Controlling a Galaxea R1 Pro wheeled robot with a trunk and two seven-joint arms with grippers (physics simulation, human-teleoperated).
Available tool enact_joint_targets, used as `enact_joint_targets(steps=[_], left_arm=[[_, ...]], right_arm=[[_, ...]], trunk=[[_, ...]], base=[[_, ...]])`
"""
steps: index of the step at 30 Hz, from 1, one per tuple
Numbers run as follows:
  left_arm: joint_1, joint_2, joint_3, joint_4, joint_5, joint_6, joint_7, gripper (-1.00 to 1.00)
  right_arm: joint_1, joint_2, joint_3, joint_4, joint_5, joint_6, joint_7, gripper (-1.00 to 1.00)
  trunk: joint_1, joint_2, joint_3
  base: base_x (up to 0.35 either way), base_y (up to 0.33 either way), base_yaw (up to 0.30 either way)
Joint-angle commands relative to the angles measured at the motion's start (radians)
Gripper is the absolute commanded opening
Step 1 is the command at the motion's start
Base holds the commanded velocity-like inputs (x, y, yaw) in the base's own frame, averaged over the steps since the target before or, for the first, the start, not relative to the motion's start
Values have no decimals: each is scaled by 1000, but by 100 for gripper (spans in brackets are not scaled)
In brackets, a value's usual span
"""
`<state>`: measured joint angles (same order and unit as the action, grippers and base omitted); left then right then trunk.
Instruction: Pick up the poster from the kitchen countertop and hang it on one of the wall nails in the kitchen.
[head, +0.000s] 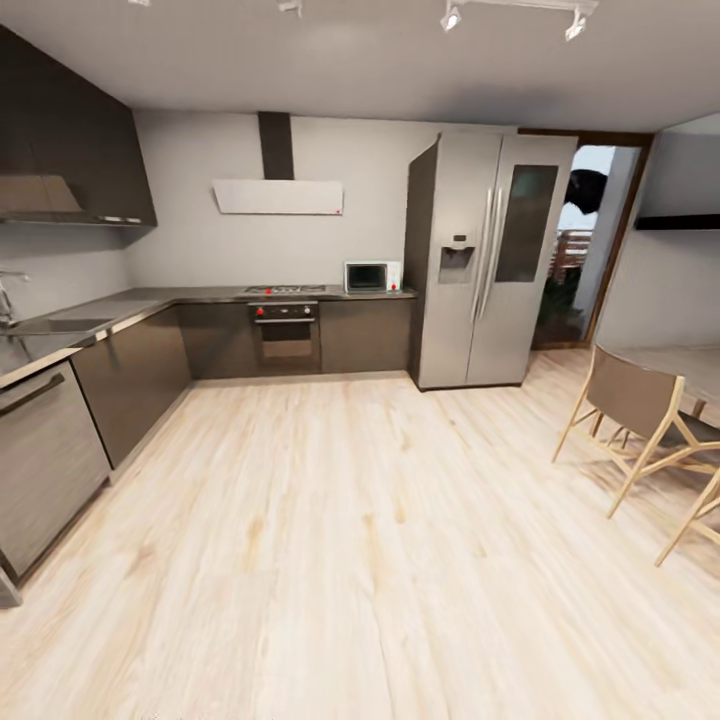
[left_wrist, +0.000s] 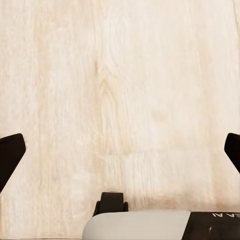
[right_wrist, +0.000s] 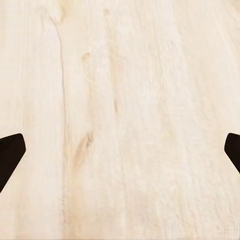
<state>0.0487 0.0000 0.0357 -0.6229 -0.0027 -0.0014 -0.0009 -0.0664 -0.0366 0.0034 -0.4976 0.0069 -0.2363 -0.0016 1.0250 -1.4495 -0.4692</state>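
The robot stands on the light wood plank floor (head: 340, 520), facing the kitchen from mid-room. The kitchen countertop (head: 150, 300) runs along the left wall past the sink (head: 55, 326) and tap (head: 8, 295), turns at the far corner and continues beneath the white hood (head: 278, 196) to the fridge (head: 480, 260). A hob (head: 285, 290) and a microwave (head: 370, 276) sit on its far run; an oven (head: 285, 335) is set beneath the hob. No poster can be made out on the visible slab, and no wall nail is discernible at this range. Dining chairs (head: 640, 420) stand at the right.

Left gripper (left_wrist: 120, 155): fingers spread wide, tips at opposite edges of the left wrist view, nothing between them, bare floor below. Right gripper (right_wrist: 120, 155): likewise wide open and empty over the floor.

Assessment: the search-and-approach step is in hand; no pick-up has begun. The next move likely calls for driving closer to the countertop and turning the head left to survey its near section, hidden from here, keeping the base off the cabinet fronts (head: 130, 380).
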Motion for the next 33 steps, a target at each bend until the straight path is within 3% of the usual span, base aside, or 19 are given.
enact_joint_targets(steps=[1, 10, 15, 24, 33], left_arm=[[0, 0, 1, -1, 0, 0, 0, 100], [0, -1, 1, -2, 0, 1, 1, 100], [0, -1, 1, -2, 0, 3, 1, 100], [0, 0, 2, -1, 1, 3, 1, 100], [0, 1, 3, -1, 1, 3, -1, 100]], right_arm=[[-1, 0, 0, 1, 1, -3, 0, 100], [-1, -4, 1, 18, 4, -1, 3, 100], [-1, -8, 4, 76, 5, -1, 6, 100], [-1, -6, 4, 87, 4, -3, 5, 100], [-1, -2, 3, 84, 4, -11, 1, 100]], trunk=[[0, 0, -1], [0, 0, -1], [0, 0, -1], [0, 0, -1], [0, 0, -1]], base=[[0, 0, 291], [43, 0, 248], [287, 0, 32], [331, 1, 15], [273, 152, 221]])
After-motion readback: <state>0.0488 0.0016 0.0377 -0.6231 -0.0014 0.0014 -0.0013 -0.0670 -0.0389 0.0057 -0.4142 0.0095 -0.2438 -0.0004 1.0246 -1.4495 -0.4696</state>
